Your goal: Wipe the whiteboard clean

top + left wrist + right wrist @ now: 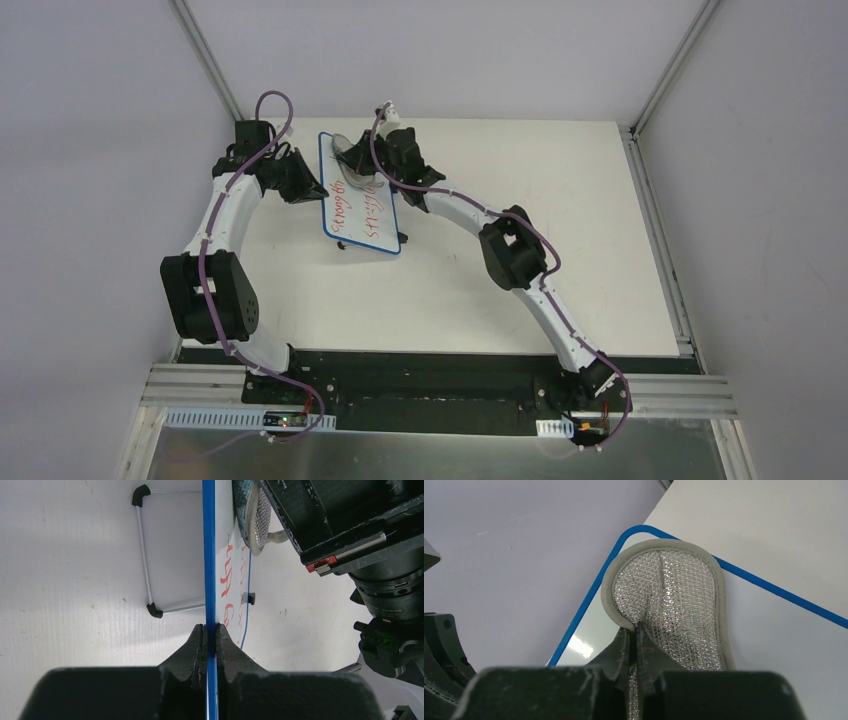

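On whiteboard: unreadable red writing, mesh pad in right claw.

Looks like a robotics lab test cell: plain white flat counter mid-frame, boxed in by bare grey panel walls with silver aluminium corner posts at upper left and right, two white-and-black cable-strung robot arms bolted along the bottom edge.

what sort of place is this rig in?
Likely a lab robot test cell: white tabletop boxed in by grey wall panels on aluminium frame rails, with the left arm gripping a blue-rimmed whiteboard and the right arm a silver mesh pad.
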Available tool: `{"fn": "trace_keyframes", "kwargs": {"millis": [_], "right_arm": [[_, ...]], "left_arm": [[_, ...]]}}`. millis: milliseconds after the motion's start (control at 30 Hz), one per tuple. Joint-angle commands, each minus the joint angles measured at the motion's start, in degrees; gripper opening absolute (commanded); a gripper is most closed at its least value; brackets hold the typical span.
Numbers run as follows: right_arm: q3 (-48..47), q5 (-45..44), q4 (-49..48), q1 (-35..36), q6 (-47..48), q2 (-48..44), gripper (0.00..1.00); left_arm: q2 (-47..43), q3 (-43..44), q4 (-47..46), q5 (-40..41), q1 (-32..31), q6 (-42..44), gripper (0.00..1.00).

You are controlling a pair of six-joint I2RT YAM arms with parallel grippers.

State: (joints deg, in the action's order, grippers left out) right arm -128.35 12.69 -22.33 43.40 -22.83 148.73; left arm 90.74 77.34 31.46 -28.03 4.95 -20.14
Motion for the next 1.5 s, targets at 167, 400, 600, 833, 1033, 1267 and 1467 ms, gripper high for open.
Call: {"fn": "trace_keyframes", "kwargs": {"millis": [167,400,600,833,1033,1267,1467], "right_arm": [[3.1,-0.5,6.4,-0.4,1.9,-0.9,0.0],[-4.0,6.4,4.0,4.3,2.4,-0.8,0.0],[-4.5,7.8,0.8,6.2,6.9,-1.7,0.0],[-10.1,1.8,4.2,2.2,4.6,4.3,0.0],[-6.0,-1.6,9.2,-1.2,5.7,4.7,0.0],[-6.3,-0.8,12.9,-0.6,7.7,4.1,0.0],[-8.2,2.6,12.9,3.2,8.1,1.6,0.0]], "left_arm": [[1.7,0.4,1.4,1.2,-0.8,1.7,0.0],[1.5,0.4,1.6,1.7,-1.1,2.3,0.0],[1.8,0.4,1.6,1.5,-1.3,2.2,0.0],[1.8,0.5,1.6,1.4,-1.6,2.3,0.0],[1.9,0.6,1.7,1.2,-1.7,2.2,0.0],[1.3,0.4,1.5,1.2,-1.8,2.2,0.0],[1.1,0.4,1.6,1.4,-2.0,2.4,0.0]]}}
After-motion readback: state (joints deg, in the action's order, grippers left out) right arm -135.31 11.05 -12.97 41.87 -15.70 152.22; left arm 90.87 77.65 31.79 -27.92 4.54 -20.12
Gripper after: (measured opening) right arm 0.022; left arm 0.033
